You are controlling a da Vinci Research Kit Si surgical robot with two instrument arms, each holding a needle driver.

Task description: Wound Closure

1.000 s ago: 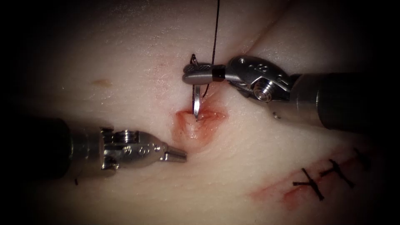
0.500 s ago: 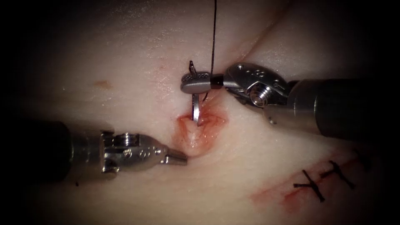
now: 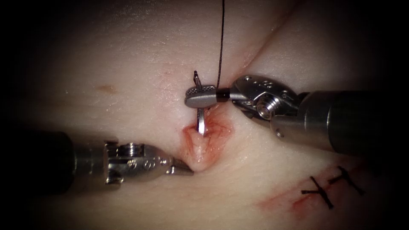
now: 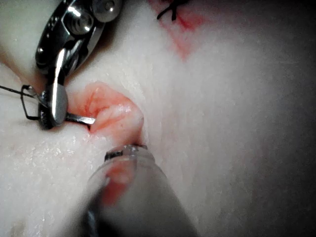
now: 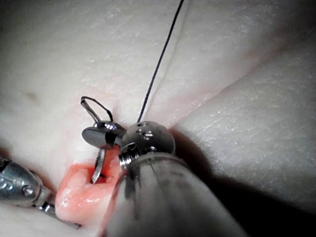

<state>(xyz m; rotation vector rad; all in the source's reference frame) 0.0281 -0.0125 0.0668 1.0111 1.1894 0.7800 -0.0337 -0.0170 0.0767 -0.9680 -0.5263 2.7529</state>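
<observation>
R tool (image 3: 200, 96) grips needle (image 3: 200, 123) | tip in cut (image 3: 206, 136) | L tool (image 3: 181, 167) empty

Curved steel needle (image 3: 200, 121) upright, tip sunk in the reddened open cut (image 3: 206, 138) of the pale pork tissue (image 3: 140, 59), thin dark thread (image 3: 220, 47) looping from its rear end back down to the right jaws, then rising from behind the right tool
</observation>
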